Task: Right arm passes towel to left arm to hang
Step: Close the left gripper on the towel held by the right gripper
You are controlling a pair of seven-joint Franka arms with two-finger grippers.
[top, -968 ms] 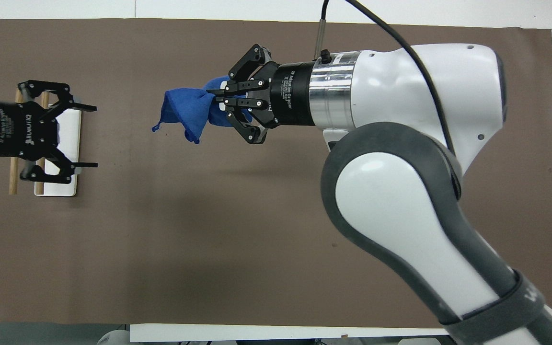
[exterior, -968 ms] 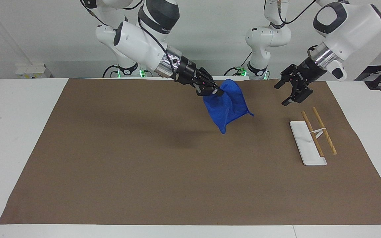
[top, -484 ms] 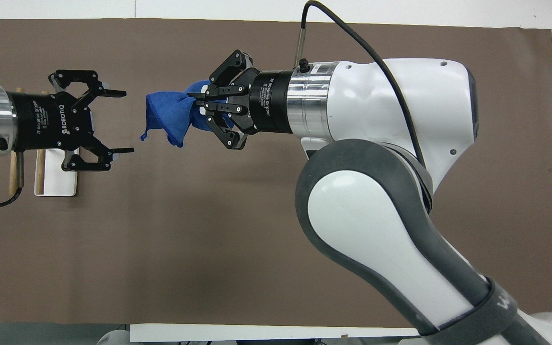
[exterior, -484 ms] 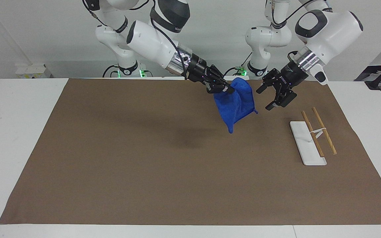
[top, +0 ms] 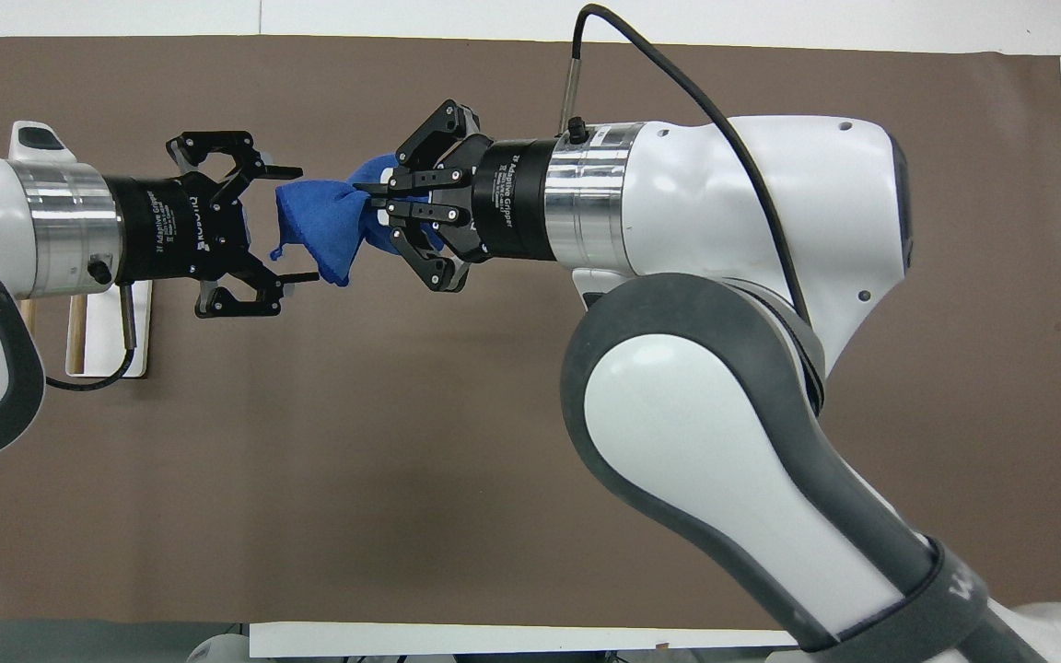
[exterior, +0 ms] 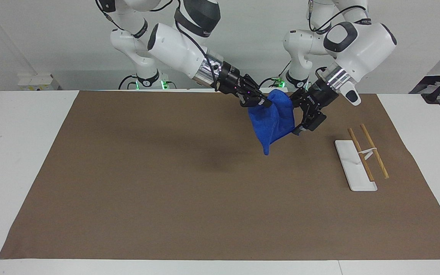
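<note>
Beside the towel [exterior: 272, 121], the left pincer [top: 296, 224] has closed in, fingers spread around its free edge; the right pincer [exterior: 262, 103] still pinches it, so handover is imminent.

The towel [exterior: 274, 121] hangs from the closed jaws of the right gripper [exterior: 264, 103], over the mat [exterior: 166, 191]. The left gripper [exterior: 294, 114] brackets its free edge with parted jaws. The rack [exterior: 361, 160] lies under neither gripper, toward the left arm's end of the table.

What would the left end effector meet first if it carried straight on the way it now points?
Most likely the towel, hanging from the shut right end effector. The open left end effector already flanks its edge in the overhead view, though depth is uncertain.
</note>
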